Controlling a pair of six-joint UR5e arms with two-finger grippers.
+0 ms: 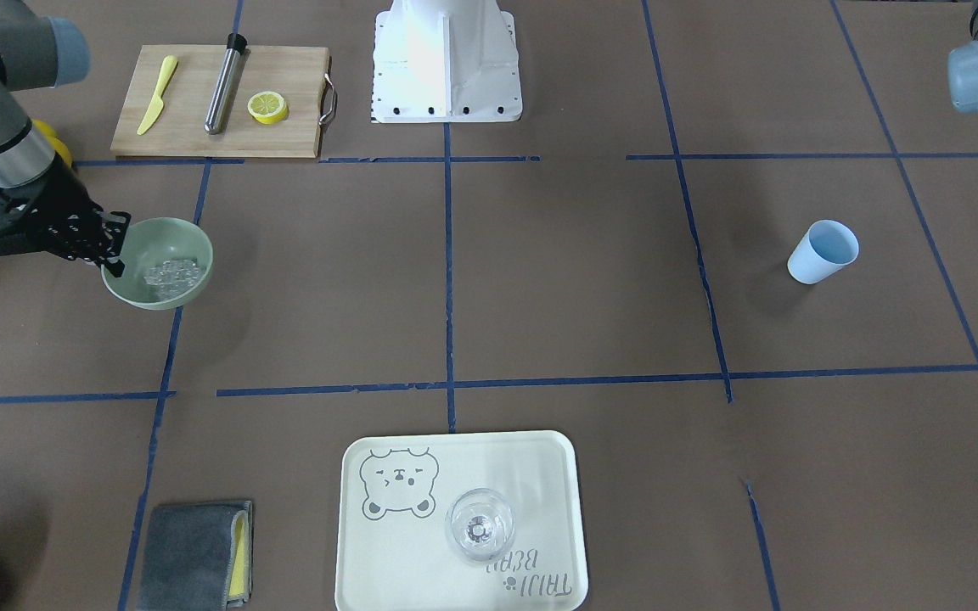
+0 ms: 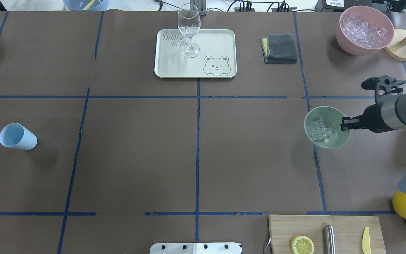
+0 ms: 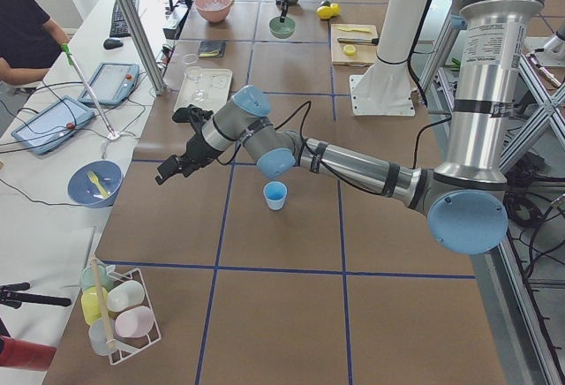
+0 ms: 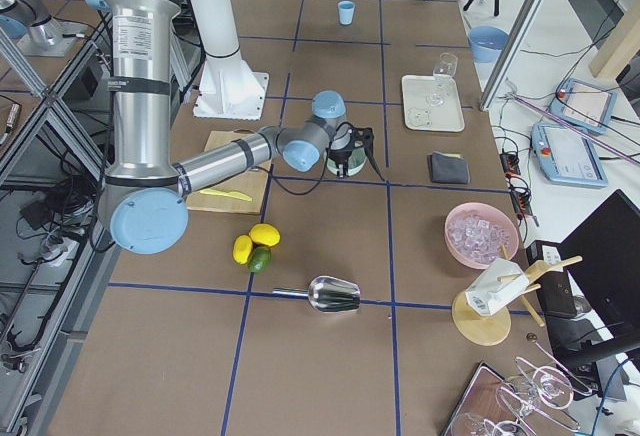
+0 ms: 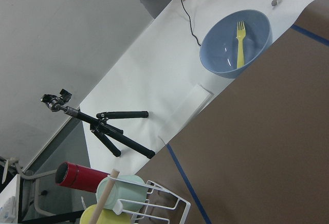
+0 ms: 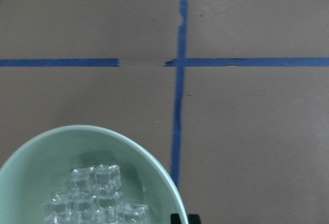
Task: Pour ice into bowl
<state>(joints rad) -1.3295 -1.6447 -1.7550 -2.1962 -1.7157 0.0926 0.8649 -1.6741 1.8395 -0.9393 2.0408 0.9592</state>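
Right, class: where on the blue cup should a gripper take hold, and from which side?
Across its side wall just below the rim, coming in level from the side. The cup stands upright, mouth up, and widens upward, so a closed grip should wedge under the wider part rather than slip. The left gripper is probably nearest.

Your right arm (image 2: pixel 400 107) comes in from the table's right side. Its wrist is turned downward, and the right gripper (image 2: pixel 344 124) is clamped on the rim of the bowl (image 2: pixel 331 141) on the arm's side. Your left arm (image 3: pixel 353 166) stretches long and high above the table. The left gripper (image 3: pixel 166 173) hangs above the surface, holding nothing you can see; its jaws are wide open.
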